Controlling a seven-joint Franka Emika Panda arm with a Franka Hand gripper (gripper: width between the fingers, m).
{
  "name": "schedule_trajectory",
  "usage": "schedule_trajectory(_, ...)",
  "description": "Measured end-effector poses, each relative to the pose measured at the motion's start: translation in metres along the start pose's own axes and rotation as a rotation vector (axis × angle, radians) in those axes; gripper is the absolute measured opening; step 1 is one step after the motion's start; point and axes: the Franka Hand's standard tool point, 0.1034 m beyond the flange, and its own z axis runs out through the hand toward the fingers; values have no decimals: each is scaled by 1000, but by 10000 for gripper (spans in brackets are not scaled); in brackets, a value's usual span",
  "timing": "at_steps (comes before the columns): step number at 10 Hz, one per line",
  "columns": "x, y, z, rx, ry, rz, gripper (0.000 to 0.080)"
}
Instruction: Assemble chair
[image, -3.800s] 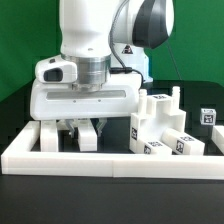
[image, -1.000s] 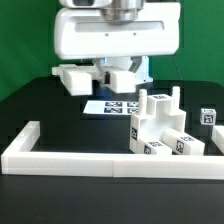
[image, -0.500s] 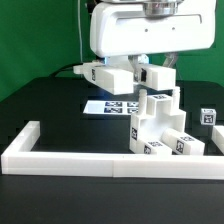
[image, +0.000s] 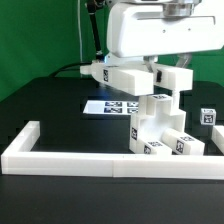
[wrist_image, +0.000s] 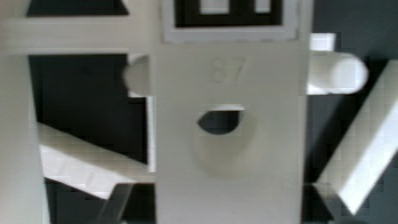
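Hanging above the chair stack (image: 160, 125), the gripper (image: 150, 74) clamps a white panel (image: 115, 76).

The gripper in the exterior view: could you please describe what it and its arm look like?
The gripper has a wide, boxy white housing with rounded edges. Of the arm, only a grey round wrist piece shows above it. A thin dark cable runs beside the housing. No markings are legible.
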Motion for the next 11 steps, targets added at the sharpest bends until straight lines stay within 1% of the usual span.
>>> schedule_trajectory(1, 4, -12, 3, -3, -11, -7, 289)
schedule_trajectory(2, 2, -7, 3, -2, -10, -3, 289)
schedule_trajectory(3, 1, -6, 3, -3, -10, 2, 289)
schedule_trajectory(4, 4, -12, 6, -10, 1, 0, 290)
schedule_trajectory(5, 6, -21, 5, -34, -9, -45, 290)
schedule_trajectory(7, 0, -23, 9, -41, 10, -44, 290)
schedule_trajectory(8, -6, -28, 12, -38, 5, -42, 290)
schedule_trajectory(9, -3, -27, 13, -45, 22, -18, 290)
schedule_trajectory(11, -3, -26, 13, -45, 23, -18, 290)
